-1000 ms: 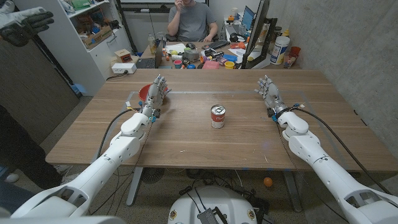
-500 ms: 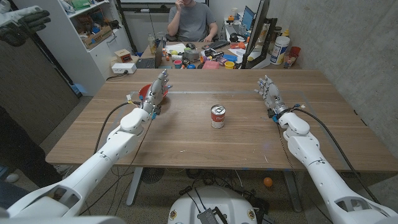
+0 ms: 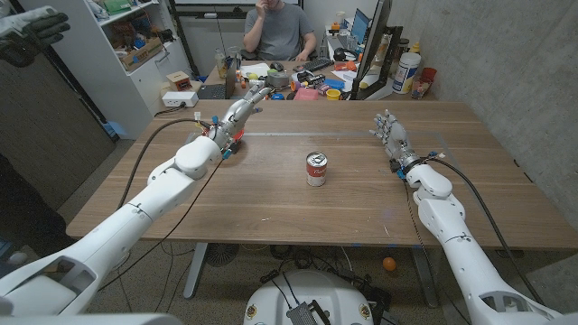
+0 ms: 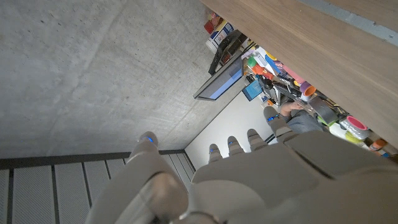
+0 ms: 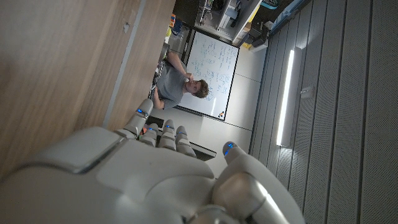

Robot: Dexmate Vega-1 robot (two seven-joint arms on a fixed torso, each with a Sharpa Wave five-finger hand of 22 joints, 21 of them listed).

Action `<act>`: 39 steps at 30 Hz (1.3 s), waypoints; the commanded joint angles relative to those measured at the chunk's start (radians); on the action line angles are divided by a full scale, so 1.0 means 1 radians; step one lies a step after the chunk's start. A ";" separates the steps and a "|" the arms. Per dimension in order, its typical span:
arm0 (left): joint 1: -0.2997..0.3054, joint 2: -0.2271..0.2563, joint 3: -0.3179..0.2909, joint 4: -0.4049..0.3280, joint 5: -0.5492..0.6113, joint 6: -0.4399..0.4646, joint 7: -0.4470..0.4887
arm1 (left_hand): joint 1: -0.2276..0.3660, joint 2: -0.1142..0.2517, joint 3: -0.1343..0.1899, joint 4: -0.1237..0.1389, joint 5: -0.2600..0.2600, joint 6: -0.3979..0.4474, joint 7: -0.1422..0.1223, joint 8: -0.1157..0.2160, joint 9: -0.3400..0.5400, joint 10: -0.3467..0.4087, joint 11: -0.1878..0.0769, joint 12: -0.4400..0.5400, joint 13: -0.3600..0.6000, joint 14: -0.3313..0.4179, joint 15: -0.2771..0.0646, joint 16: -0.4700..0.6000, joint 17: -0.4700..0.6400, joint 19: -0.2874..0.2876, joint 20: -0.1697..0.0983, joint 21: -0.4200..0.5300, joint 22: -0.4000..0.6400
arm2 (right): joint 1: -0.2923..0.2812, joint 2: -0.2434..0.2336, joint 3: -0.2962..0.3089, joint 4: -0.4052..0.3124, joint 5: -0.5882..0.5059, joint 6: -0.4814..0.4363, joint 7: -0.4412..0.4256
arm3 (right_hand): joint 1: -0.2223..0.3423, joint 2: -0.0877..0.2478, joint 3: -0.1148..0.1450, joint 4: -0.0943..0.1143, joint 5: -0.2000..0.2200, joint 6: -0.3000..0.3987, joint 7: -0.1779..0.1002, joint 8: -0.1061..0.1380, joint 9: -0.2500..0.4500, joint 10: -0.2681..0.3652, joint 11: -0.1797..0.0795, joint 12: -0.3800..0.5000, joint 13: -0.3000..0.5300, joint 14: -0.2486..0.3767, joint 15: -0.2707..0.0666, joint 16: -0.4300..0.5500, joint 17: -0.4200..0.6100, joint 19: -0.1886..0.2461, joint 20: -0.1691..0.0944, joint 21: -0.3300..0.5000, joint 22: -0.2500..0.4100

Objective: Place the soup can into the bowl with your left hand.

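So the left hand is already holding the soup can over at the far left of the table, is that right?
Not quite. In the head view the left hand is at the far left but holds nothing; the soup can stands upright, untouched, mid-table.

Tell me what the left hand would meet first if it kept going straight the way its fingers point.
Probably nothing on the table: the left hand points toward the far edge, away from the soup can. Beyond lies the cluttered desk; depth unclear.
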 commanded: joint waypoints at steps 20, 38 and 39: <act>-0.174 0.054 0.079 -0.257 0.402 0.089 -0.210 | 0.100 -0.039 -0.009 -0.064 0.004 -0.188 -0.008 0.002 0.006 -0.133 0.034 -0.001 0.005 -0.066 0.027 -0.006 0.008 -0.045 0.028 -0.026 0.007 | 0.011 0.047 0.068 0.044 -0.034 0.052 0.070 | 0.002 0.098 0.005 -0.002 0.010 0.004 0.005 0.009 0.003 0.008 0.008 0.006 0.005 0.001 0.006 0.005 0.004 -0.073 -0.027 -0.012 0.002; -0.285 0.039 0.135 -0.302 0.545 0.062 -0.405 | 0.178 -0.050 -0.013 -0.101 0.021 -0.202 -0.008 0.007 0.008 -0.164 0.056 0.002 0.007 -0.101 0.041 -0.003 0.010 -0.061 0.040 -0.052 0.010 | 0.028 0.054 0.078 0.079 -0.033 0.072 0.074 | 0.003 0.097 0.004 -0.002 0.011 0.009 0.005 0.009 0.003 0.013 0.010 0.007 0.005 0.003 0.008 0.005 0.004 -0.069 -0.025 -0.019 0.002; -0.288 0.038 0.137 -0.304 0.551 0.059 -0.413 | 0.183 -0.051 -0.013 -0.103 0.023 -0.203 -0.008 0.008 0.008 -0.163 0.055 0.003 0.007 -0.099 0.040 -0.001 0.010 -0.058 0.042 -0.052 0.010 | 0.028 0.054 0.079 0.079 -0.033 0.073 0.074 | 0.003 0.097 0.004 -0.002 0.011 0.009 0.005 0.009 0.003 0.013 0.009 0.007 0.005 0.003 0.007 0.005 0.004 -0.068 -0.026 -0.020 0.002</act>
